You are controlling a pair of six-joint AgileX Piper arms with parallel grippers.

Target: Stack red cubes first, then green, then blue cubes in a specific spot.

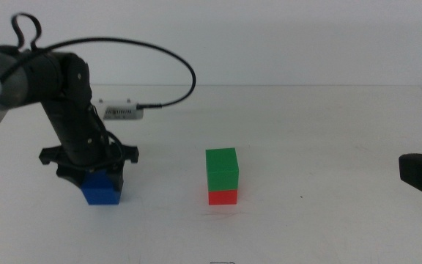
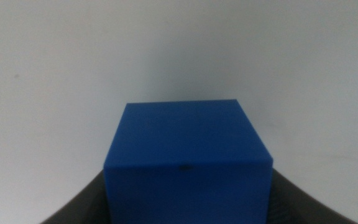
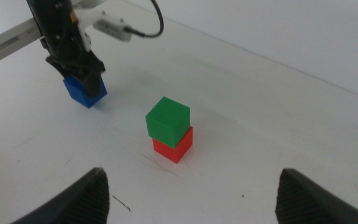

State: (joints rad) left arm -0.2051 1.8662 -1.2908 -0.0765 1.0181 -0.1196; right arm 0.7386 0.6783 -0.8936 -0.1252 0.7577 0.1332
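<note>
Gripping the blue cube (image 1: 101, 188) was the step in hand, and you had the left gripper (image 1: 94, 174) down over it at the lower left of the middle view, well apart from the stack. In the left wrist view the cube (image 2: 188, 158) filled the space between the two dark jaws, which stood just at its sides; whether they were pressing it or only flanking it I could not tell. The cube appeared to sit on the table (image 1: 328, 132), not lifted.

The green cube (image 1: 222, 169) sat squarely on the red cube (image 1: 223, 196) at the centre of the frame, so two of three layers were done.

To do this well, you needed a centred, level hold before rising: the cube looked square to the jaws, which was good. My judgement is that you had to lift straight up, higher than the green top, before travelling right, or the blue would knock the pair over. Lowering it flat and releasing only once it rested would have kept the stack true.

The right gripper (image 3: 191, 199) waited spread wide and empty at the right edge of the middle view.
</note>
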